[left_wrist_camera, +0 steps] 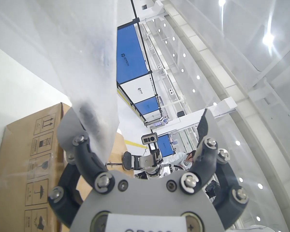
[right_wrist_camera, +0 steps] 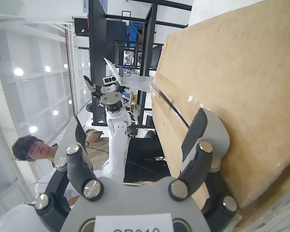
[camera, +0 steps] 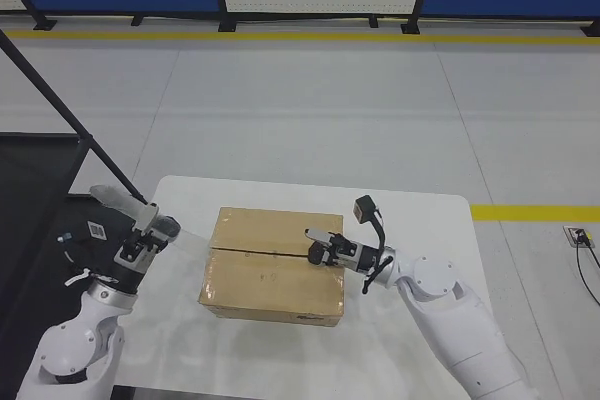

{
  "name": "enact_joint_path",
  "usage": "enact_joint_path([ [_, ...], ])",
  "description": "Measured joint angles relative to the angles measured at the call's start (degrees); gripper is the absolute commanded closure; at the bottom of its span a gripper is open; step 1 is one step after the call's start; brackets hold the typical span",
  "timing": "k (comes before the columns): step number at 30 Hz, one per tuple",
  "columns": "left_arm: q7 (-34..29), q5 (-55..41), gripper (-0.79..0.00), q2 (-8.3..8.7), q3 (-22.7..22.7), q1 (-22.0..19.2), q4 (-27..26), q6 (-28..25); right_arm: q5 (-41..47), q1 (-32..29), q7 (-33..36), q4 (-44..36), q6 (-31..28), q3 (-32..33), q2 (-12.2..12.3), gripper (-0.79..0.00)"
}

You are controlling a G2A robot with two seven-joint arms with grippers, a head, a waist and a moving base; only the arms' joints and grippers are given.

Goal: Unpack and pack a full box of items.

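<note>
When read from 9 o'clock across the top view, finds the left gripper (camera: 155,228) beside the cardboard box (camera: 275,265) with fingers spread wide, a clear tape strip (camera: 190,233) draped on one finger and running to the lid seam. Places the box at the middle of the white table (camera: 420,215), flaps down. Finds the right gripper (camera: 318,248) at 3 o'clock, likewise spread, one finger flat on the lid.

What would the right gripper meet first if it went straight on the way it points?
Likely the cardboard box: the open right gripper points along its top, one finger by the seam. Past the far edge hangs a clear strip by the left gripper; height unclear.
</note>
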Motion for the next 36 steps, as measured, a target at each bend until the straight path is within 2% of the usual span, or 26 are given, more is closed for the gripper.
enact_joint_path([
  [8, -0.06, 4.4, -0.785, -0.08, 1.68, 0.86, -4.0, -0.09, 0.59, -1.35, -0.29, -1.59, 2.59, 1.39, 0.47, -0.785],
  [15, 0.71, 9.36, -0.785, -0.21, 3.69, 1.01, -5.99, -0.19, 0.87, -1.8, 0.26, -1.68, 2.48, 1.77, 0.68, -0.785],
  [22, 1.73, 14.23, -0.785, -0.4, 5.96, 0.82, -6.71, 0.53, 0.87, -2.46, 0.57, -1.73, 2.06, 2.2, 0.92, -0.785],
  [36, 1.12, 21.95, -0.785, -0.94, 12.2, -2.31, -5.59, 2.52, 0.6, -5.34, 0.97, -4.09, 0.03, 3.72, 1.68, -0.785],
])
